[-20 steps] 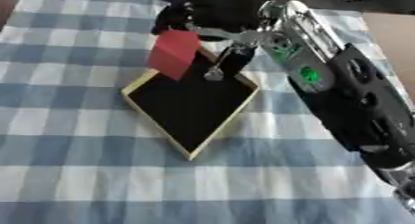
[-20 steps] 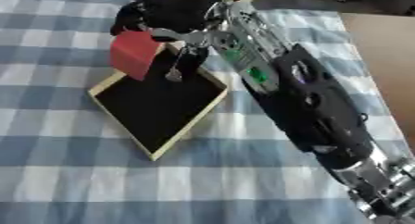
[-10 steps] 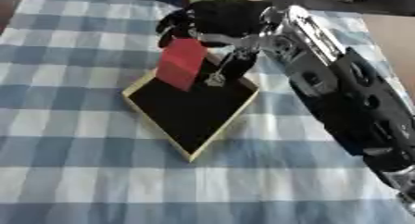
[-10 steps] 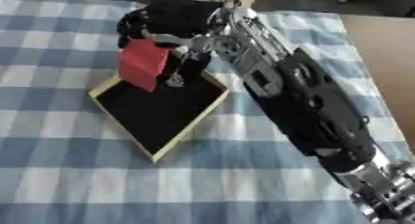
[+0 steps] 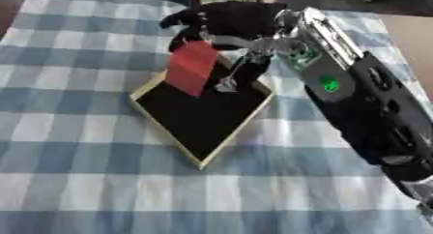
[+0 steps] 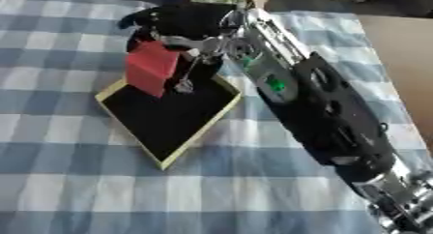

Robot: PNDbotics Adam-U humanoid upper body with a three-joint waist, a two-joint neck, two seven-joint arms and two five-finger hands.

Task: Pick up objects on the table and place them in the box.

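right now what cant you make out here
- How the right robot hand grips the red block: in both views the fingers are dark and blurred, and the block covers them.
- The far corner of the box: hidden behind block and hand.
- The left robot hand: in no view.

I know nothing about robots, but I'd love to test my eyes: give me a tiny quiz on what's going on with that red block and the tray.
1. True or false: the red block lies flat on the checked tablecloth, away from the box.
2. Which hand holds the block? A) the left hand B) the right hand C) a person's bare hand
3. Fill in: the inside of the box is coloured ____.

Key:
1. False: the block is held up over the far corner of the box.
2. B: the arm comes in from the right side, its fingers curled on the block's top.
3. Black, with a pale rim.
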